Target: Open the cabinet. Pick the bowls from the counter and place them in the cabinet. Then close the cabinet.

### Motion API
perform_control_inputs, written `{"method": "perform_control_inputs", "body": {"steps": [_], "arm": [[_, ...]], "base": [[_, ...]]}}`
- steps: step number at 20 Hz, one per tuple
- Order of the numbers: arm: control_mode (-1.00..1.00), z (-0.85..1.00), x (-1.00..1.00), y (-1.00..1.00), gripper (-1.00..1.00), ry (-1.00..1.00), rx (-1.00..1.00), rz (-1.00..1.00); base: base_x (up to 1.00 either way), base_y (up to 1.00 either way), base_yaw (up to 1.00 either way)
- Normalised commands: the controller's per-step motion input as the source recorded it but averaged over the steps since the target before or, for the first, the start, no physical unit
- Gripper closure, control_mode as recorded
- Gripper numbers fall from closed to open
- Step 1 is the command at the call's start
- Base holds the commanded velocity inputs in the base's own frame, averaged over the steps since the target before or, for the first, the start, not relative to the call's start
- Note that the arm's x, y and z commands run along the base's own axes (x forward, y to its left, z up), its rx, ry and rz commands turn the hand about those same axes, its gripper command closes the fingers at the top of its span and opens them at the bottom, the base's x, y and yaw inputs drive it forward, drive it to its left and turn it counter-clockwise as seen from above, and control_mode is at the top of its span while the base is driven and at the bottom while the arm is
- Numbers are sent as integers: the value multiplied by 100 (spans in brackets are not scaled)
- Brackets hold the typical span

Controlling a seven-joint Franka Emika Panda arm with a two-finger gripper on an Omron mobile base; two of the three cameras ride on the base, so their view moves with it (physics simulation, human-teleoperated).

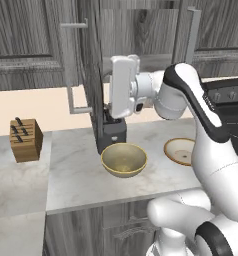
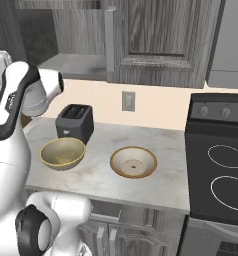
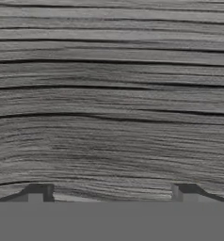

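Note:
The cabinet's left door (image 1: 96,75) is swung out and seen edge-on, its bar handle (image 1: 73,67) on the far side. My gripper (image 1: 106,95) stands open and empty right against that door's inner face; wood grain fills the hand view, with both fingertips (image 3: 38,192) spread wide around my gripper (image 3: 114,190). The right door (image 2: 156,40) is shut. A grey shelf (image 2: 76,65) shows inside. On the counter (image 2: 96,175), the olive-yellow bowl (image 1: 123,160) (image 2: 62,152) sits below my hand. The tan-rimmed bowl (image 1: 181,150) (image 2: 133,161) lies to its right.
A dark toaster (image 2: 74,121) stands behind the olive bowl, under the open door. A knife block (image 1: 26,140) is at the counter's far left. The black stovetop (image 2: 221,170) borders the counter on the right. A wall outlet (image 2: 128,101) sits above the counter.

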Motion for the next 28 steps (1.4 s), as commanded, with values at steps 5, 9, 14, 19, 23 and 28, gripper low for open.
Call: {"method": "perform_control_inputs", "body": {"steps": [5, 9, 14, 19, 23, 28], "arm": [[-100, 1, 1, 38, -100, -1, -2, 0], [-100, -1, -3, 0, -100, 0, 0, 0], [-100, 1, -1, -22, -100, 0, 0, 0], [-100, 6, 4, -37, -100, -3, -2, 0], [-100, 19, 0, -39, -100, -9, -8, 0], [-100, 21, -5, -40, -100, -16, -12, 0]], "base": [[0, 0, 0], [0, 0, 0], [0, 0, 0], [0, 0, 0], [0, 0, 0], [0, 0, 0]]}}
